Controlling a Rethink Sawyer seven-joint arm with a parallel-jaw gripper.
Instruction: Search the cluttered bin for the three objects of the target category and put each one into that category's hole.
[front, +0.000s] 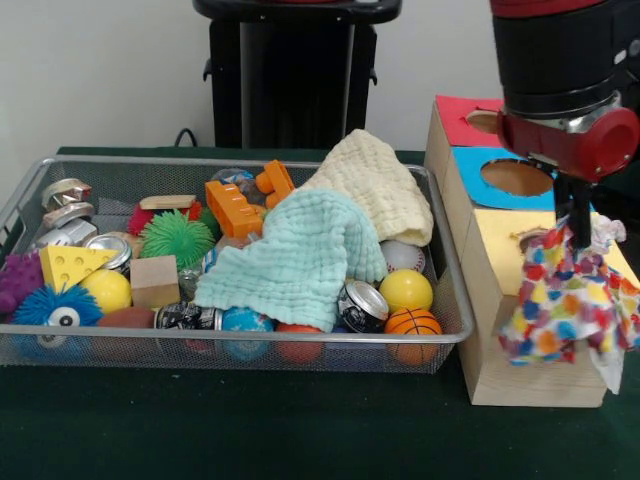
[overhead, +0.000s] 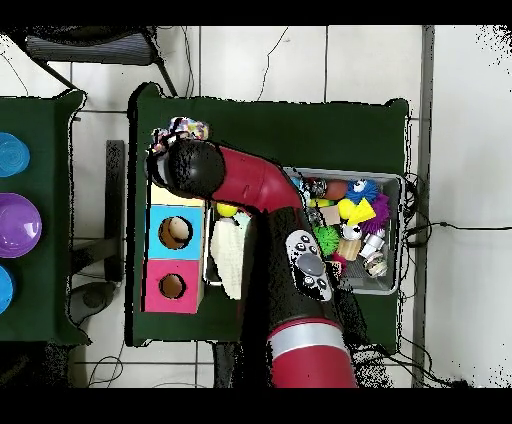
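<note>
The pincer (front: 574, 232) is closed on a multicoloured spotted cloth (front: 568, 305), which is held by a bunched top and hangs over the yellow section of the wooden sorting box (front: 520, 380) at the counter's (front: 250, 430) edge. The cloth is limp and thin, printed with red, blue, yellow and orange patches, and most of it is draped down the box's front corner rather than gathered over the opening. The yellow section's hole is largely hidden behind the cloth, so its outline cannot be judged. The main risk is judged to be this: if the grip is released as things hang, the loose folds could be caught on the box's rim or could slide off the outer face onto the counter, since a soft fabric spreads wider than a hole. A corner could also be snagged between the fingers on release. Beyond it, a round hole is seen in the blue section (front: 516, 177) and another in the red section (front: 482, 121). In the wire mesh bin (front: 250, 352), two more cloths remain: a crinkled mint green cloth (front: 300, 255) and a waffle-textured cream cloth (front: 375, 185), both lying over hard clutter such as balls, cans and blocks, which could be dragged out with them.
</note>
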